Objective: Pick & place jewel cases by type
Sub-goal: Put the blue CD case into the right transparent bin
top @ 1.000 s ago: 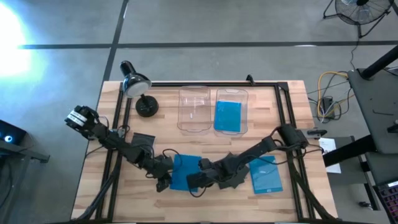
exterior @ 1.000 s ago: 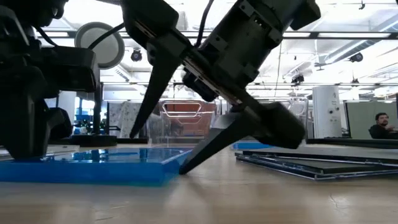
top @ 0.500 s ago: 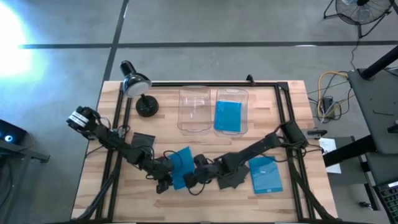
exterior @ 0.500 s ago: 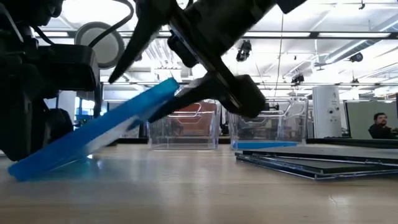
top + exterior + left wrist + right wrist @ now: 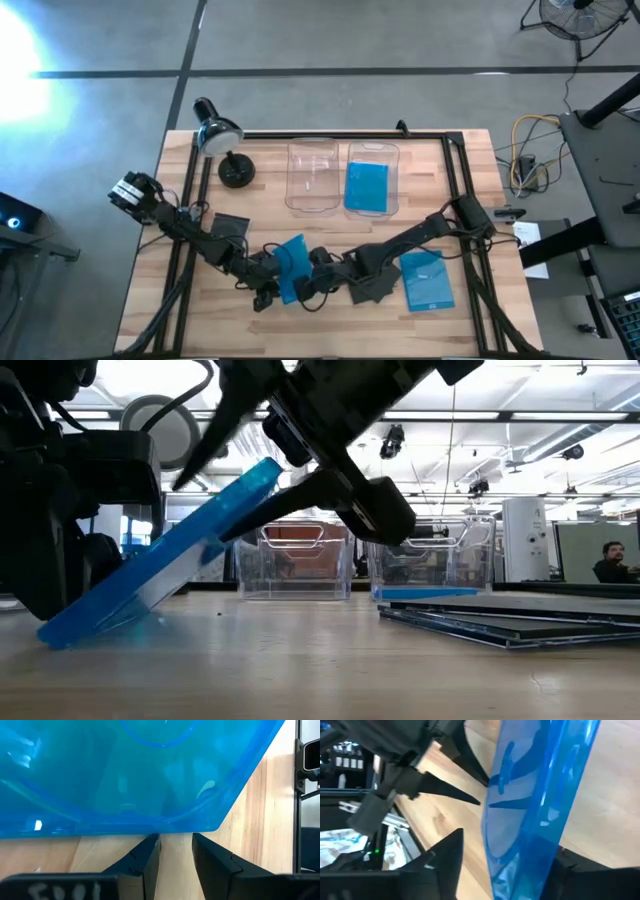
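A bright blue jewel case (image 5: pixel 291 266) stands tilted near the table's near edge. Its lower left edge (image 5: pixel 60 630) is on the wood and its right edge is raised. My right gripper (image 5: pixel 312 273) is closing on that raised edge. My left gripper (image 5: pixel 175 838) sits low at the case's lower edge, its fingers a narrow gap apart and pointing at that edge. Dark jewel cases (image 5: pixel 372 286) lie flat to the right, with another blue case (image 5: pixel 426 280) beside them. One more blue case (image 5: pixel 366 186) lies in the right clear bin (image 5: pixel 394 160). My left gripper has its fingertips (image 5: pixel 150 845) right at the case's lower edge (image 5: pixel 165 826); whether they touch it I cannot tell. My right gripper has the case's raised right edge (image 5: pixel 262 472) between its two fingers, one above (image 5: pixel 445 857) and one below. It comes from the table's right, slanting down. The case is tilted, its left edge on the table.
The empty left clear bin (image 5: pixel 313 178) stands by the right bin at the far middle. A desk lamp (image 5: pixel 220 140) stands at the far left corner. A black frame rail (image 5: pixel 460 200) runs along the table's sides. A person (image 5: pixel 610 560) sits in the room beyond.
The blue case lay flat a second ago, with the right gripper's lower finger at its right edge. The right gripper has moved left and up and is closing. That has tipped the case's right edge high, while its left edge stayed on the table by the left gripper.
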Tool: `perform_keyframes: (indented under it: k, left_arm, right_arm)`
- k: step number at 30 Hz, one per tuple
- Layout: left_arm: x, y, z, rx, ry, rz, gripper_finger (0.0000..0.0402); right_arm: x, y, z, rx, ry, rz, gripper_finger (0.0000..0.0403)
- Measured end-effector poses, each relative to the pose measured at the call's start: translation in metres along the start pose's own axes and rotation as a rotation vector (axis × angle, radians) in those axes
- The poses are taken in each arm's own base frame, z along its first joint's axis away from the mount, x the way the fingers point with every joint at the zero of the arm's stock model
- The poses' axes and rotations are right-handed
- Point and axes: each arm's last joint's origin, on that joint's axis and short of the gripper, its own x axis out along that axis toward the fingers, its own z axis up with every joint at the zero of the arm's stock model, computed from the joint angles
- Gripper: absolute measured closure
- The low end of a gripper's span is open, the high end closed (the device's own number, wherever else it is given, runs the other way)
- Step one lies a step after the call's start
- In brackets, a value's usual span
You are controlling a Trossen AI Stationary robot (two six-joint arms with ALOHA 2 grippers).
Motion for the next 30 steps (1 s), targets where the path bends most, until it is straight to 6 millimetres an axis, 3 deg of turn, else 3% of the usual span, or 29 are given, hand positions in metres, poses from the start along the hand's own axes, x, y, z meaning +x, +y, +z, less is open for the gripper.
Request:
perform_keyframes:
  k: [9, 15, 19, 23, 27, 30]
  left_arm:
    - [-0.015, -0.010, -0.007, 0.008, -0.041, 0.014, 0.0298]
    - [-0.046, -0.026, -0.021, -0.049, -0.117, 0.020, 0.0298]
    - [-0.068, -0.037, -0.030, -0.072, -0.179, -0.017, 0.0298]
    - [-0.085, -0.042, -0.031, -0.102, -0.277, -0.042, 0.0298]
    - [-0.096, -0.043, -0.027, -0.126, -0.370, -0.050, 0.0298]
    - [-0.101, -0.043, -0.023, -0.142, -0.420, -0.054, 0.0298]
  right_arm:
    - [-0.002, -0.001, -0.005, -0.012, 0.068, -0.015, 0.0369]
    - [-0.032, 0.004, -0.020, -0.048, 0.118, -0.100, 0.0384]
    - [-0.080, 0.019, -0.026, -0.014, 0.018, -0.114, 0.0381]
    - [-0.149, 0.025, -0.030, 0.138, -0.268, -0.118, 0.0384]
    - [-0.209, 0.008, -0.022, 0.243, -0.461, -0.210, 0.0384]
    - [-0.243, -0.010, 0.002, 0.269, -0.544, -0.331, 0.0384]
